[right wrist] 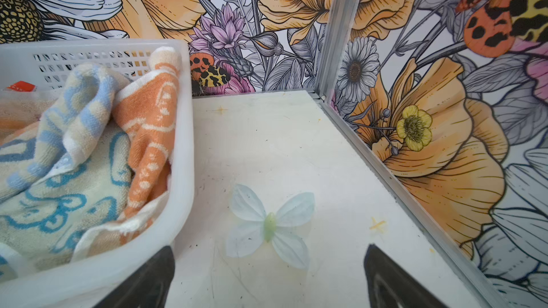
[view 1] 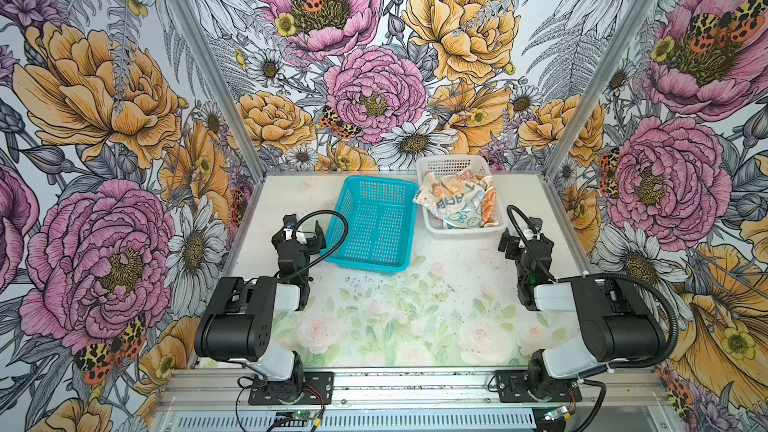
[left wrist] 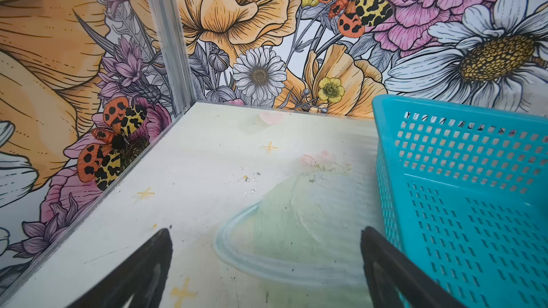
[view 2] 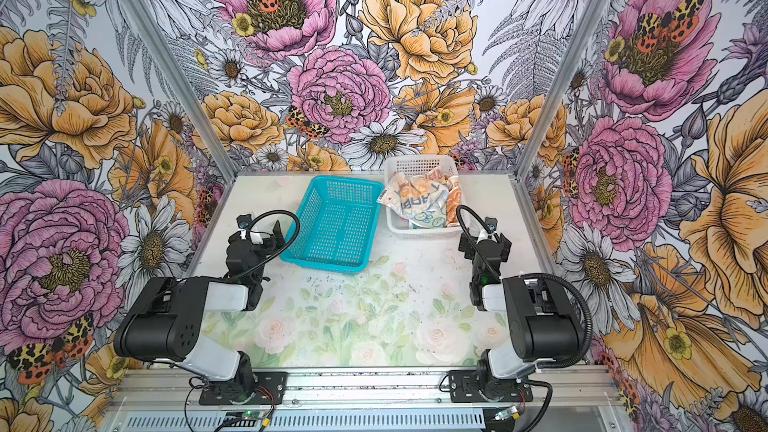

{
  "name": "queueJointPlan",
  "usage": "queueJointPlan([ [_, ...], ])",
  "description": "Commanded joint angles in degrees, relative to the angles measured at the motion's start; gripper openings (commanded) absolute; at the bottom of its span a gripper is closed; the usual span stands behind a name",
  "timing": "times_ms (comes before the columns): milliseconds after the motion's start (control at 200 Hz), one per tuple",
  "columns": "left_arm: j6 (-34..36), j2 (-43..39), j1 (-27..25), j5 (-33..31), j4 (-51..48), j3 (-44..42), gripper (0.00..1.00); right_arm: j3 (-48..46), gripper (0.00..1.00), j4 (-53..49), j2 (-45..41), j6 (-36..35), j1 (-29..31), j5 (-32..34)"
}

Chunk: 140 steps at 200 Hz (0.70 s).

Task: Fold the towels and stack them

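The towels (view 1: 457, 203) (view 2: 424, 201) lie crumpled together in the white mesh basket (view 1: 465, 232) (view 2: 419, 234) at the back right of the table. In the right wrist view I see a cream towel with blue bunnies (right wrist: 59, 202), an orange one (right wrist: 148, 134) and a striped one (right wrist: 77, 114) piled inside the basket wall (right wrist: 184, 143). My right gripper (view 1: 525, 238) (right wrist: 269, 247) hovers open just right of that basket, over bare table. Left of the teal basket, my left gripper (view 1: 301, 236) (left wrist: 266, 232) stands open and holds nothing.
An empty teal mesh basket (view 1: 374, 226) (view 2: 332, 222) (left wrist: 462, 202) sits at the back centre, beside the white one. Flowered walls with metal corner posts (view 1: 569, 135) close in the left, right and back. The front half of the floral tabletop (view 1: 395, 317) lies between the two arm bases.
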Motion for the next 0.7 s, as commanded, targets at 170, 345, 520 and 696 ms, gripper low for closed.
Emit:
queueJointPlan([
  [170,0.5,0.3,0.9,2.3,-2.6,0.4,0.99,1.4,0.99,0.7,0.6,-0.7,0.5,-1.5],
  [345,0.5,0.3,0.9,2.5,-2.8,0.5,0.99,1.4,1.0,0.6,0.6,-0.7,0.4,-1.4],
  [520,0.5,0.3,1.1,2.8,-2.9,0.6,0.99,1.6,0.99,0.1,0.7,-0.6,0.1,-2.1],
  [696,0.1,0.3,1.5,3.3,-3.1,0.6,0.99,1.7,0.99,-0.1,0.6,-0.6,0.1,-2.0],
])
